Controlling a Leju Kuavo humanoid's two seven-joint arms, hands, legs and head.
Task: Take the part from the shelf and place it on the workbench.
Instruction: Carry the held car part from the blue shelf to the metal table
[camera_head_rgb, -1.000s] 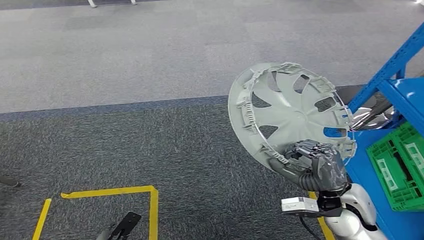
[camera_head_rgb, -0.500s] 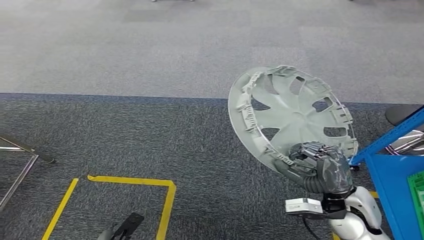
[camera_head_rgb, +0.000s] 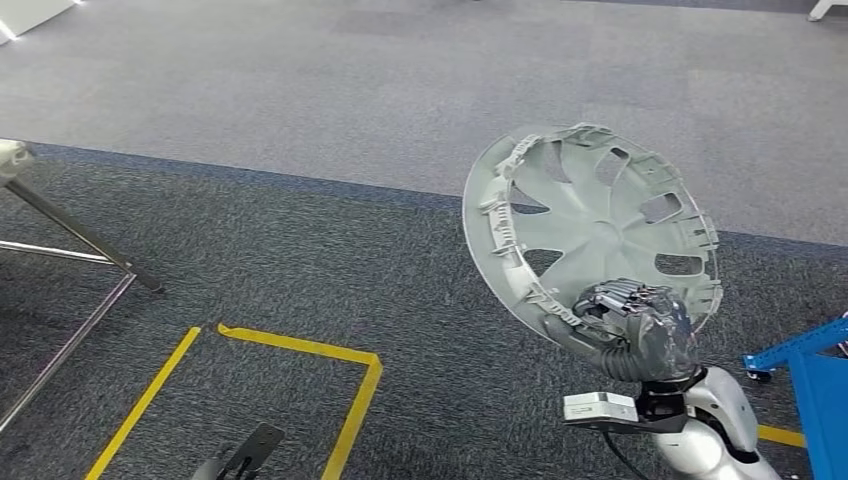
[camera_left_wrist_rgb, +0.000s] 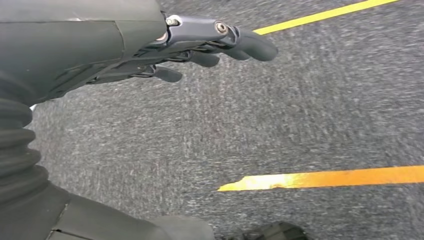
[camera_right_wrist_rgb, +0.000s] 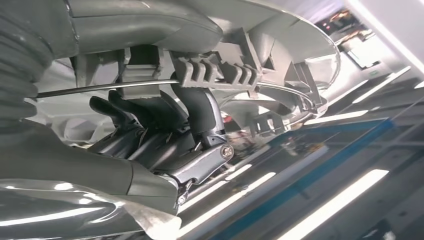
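1. Part, a grey wheel cover, stood tilted above the carpet, gripped at its lower rim by the right robot hand.
2. Left robot hand hung over the carpet, fingers apart, holding nothing.

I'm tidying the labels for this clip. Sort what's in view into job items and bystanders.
Job: wheel cover, gripped at its rim by the right hand; blue shelf.
Bystanders: yellow floor tape, metal stand legs, left hand hanging free.

Dark grey carpet meeting lighter grey carpet, yellow floor tape, metal stand legs, blue shelf frame at right
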